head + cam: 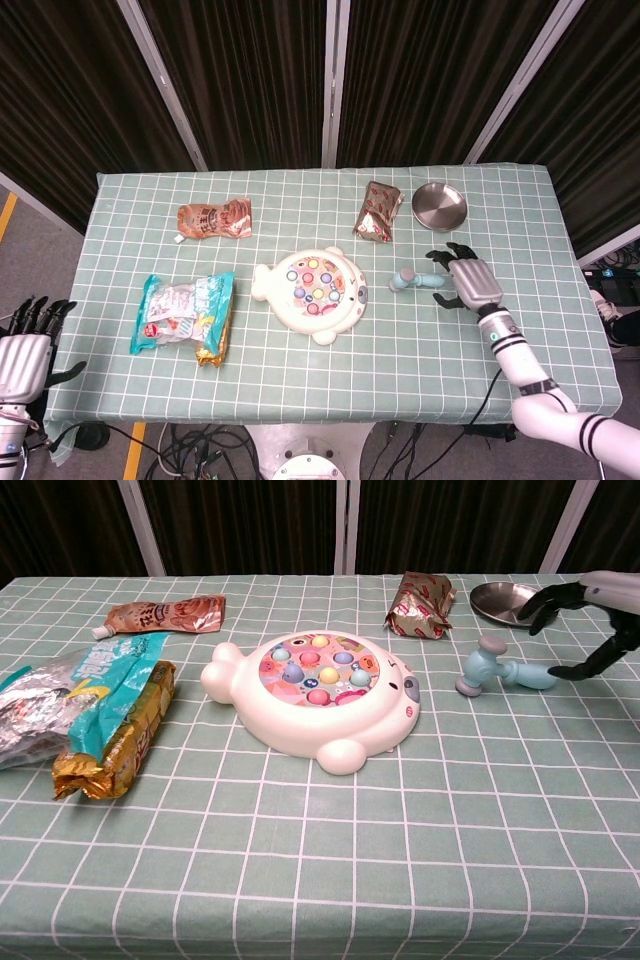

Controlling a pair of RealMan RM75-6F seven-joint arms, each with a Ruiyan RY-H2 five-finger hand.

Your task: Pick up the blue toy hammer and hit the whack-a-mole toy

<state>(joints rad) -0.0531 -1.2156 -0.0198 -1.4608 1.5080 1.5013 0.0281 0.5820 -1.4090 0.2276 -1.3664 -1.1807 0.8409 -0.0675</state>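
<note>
The blue toy hammer point(415, 279) point(500, 670) lies flat on the green checked cloth, head toward the whack-a-mole toy and handle pointing right. The white, fish-shaped whack-a-mole toy point(312, 287) point(320, 685) sits mid-table with coloured pegs on top. My right hand point(466, 281) point(590, 620) hovers over the handle end, fingers spread and curved around it with nothing held. My left hand point(25, 350) hangs off the table's front-left corner, fingers apart and empty; the chest view does not show it.
A steel plate point(439, 206) point(505, 602) and a brown foil packet point(379, 211) point(420, 604) lie behind the hammer. An orange pouch point(214, 218) point(165, 614) is at the back left. A teal snack bag point(180, 310) point(70, 700) and a gold pack point(213, 335) point(115, 740) lie left.
</note>
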